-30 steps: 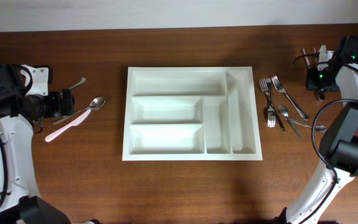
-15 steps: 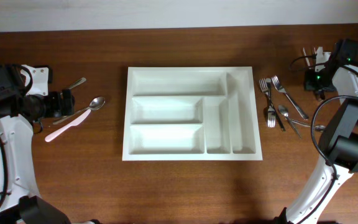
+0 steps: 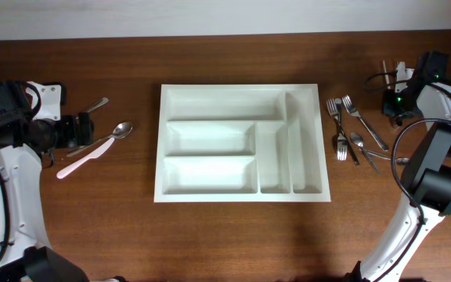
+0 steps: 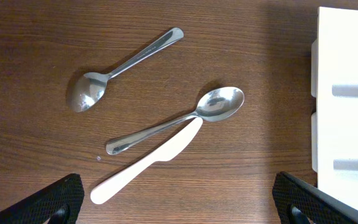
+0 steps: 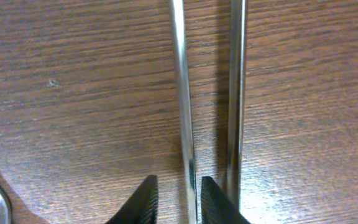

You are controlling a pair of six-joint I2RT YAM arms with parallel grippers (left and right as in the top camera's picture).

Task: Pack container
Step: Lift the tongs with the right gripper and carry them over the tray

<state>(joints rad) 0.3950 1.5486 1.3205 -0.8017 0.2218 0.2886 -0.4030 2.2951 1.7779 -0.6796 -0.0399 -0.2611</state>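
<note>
A large white rectangular plastic cutlery tray (image 3: 225, 102) with five compartments sits flat at the centre of a dark brown wooden tabletop (image 3: 241, 235), between two robot arms, its two narrow slots on the side nearest the right arm. Beside the tray, the left tool (image 4: 185, 202) hangs released, fingers spread wide, above a stainless-steel spoon (image 4: 219, 104), a second steel spoon (image 4: 87, 93) and a pale plastic knife (image 4: 148, 163). The knife's tip touches the neck of the spoon nearer the tray, and the second spoon lies apart, further out. On the tray's other side, a loose cluster of steel forks and spoons (image 3: 355, 133) lies on the wood, near the tray's edge but clear of it. Beyond the cluster, the right tool (image 5: 179, 199) is down close to the tabletop, its black fingertips (image 5: 145, 199) narrowed to either side of one thin steel handle (image 5: 182, 93), with a second thin handle (image 5: 236, 93) just beside it. The tool is not clenched on that handle.
</note>
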